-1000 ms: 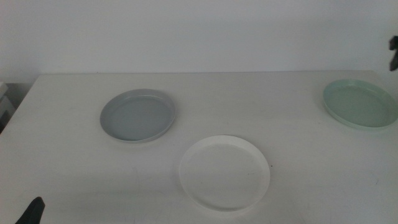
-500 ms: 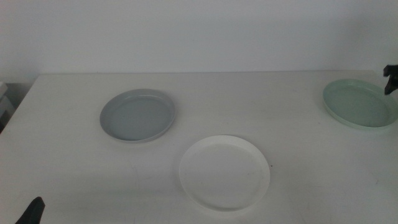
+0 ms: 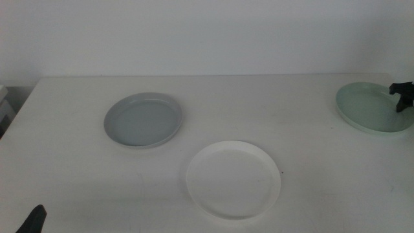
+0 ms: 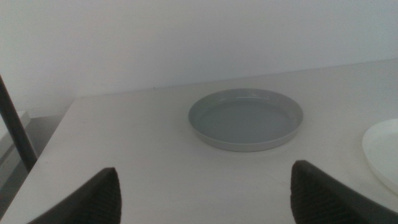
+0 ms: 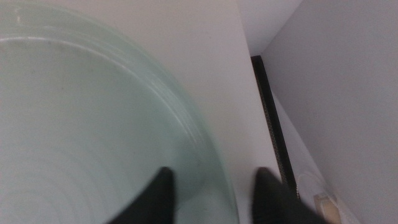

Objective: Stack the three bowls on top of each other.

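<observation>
Three bowls lie apart; the right hand [image 5: 208, 196], jaws apart, straddles the mint bowl's [image 3: 370, 107] three-o'clock rim; left hand [image 4: 202, 193] waits, spread.

Bare lab: white table [image 3: 77, 168], blank wall [image 3: 194, 32]

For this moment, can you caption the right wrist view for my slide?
Right gripper open, its jaws straddling the rim of the mint green bowl at the table's edge.

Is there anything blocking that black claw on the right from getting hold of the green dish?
Nothing visible does. The right tool is already at the green dish, open, one jaw inside the rim and one outside. Bare table lies between it and the white dish and grey-blue dish.
</observation>
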You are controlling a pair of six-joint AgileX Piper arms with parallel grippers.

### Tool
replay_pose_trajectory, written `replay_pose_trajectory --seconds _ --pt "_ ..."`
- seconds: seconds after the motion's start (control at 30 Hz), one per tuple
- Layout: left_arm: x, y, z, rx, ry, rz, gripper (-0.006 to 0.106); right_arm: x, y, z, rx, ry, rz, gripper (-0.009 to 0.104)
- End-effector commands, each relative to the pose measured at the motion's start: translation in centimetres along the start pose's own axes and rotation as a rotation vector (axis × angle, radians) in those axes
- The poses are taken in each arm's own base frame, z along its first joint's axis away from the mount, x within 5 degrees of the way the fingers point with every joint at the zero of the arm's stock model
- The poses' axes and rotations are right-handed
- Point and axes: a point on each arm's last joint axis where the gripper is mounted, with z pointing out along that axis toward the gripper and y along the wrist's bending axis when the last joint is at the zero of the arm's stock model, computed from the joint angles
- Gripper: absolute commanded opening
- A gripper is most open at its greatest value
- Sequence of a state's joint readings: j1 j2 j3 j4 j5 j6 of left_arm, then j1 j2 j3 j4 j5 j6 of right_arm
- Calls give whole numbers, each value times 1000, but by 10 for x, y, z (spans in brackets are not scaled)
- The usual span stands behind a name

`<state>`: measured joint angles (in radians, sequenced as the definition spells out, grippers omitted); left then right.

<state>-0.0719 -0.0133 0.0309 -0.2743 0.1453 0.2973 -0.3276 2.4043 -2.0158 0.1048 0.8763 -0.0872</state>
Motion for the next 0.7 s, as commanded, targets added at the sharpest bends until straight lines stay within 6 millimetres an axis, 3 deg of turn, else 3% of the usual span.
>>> replay_pose_trajectory --seconds 0.0,0.07,0.23,0.37,0.5,0.67 --pt "-9 2 -2 -22 -88 -13 105 -21 -1 -40 14 -135 -17 16" --pt "-9 2 -2 -22 -88 -13 105 -22 -1 -41 14 -140 -19 -2" --pt "-9 2 -2 -22 -88 -13 105 -23 3 -60 -17 -144 -9 -1" --pt "-9 2 -2 -22 -88 -13 105 -20 13 -100 -81 -201 -7 -1" --pt "-9 2 -2 -22 -88 -13 105 2 26 -146 -136 -270 12 -1" --pt "-9 2 -2 -22 -88 -14 105 47 57 -181 -218 -287 4 -1"
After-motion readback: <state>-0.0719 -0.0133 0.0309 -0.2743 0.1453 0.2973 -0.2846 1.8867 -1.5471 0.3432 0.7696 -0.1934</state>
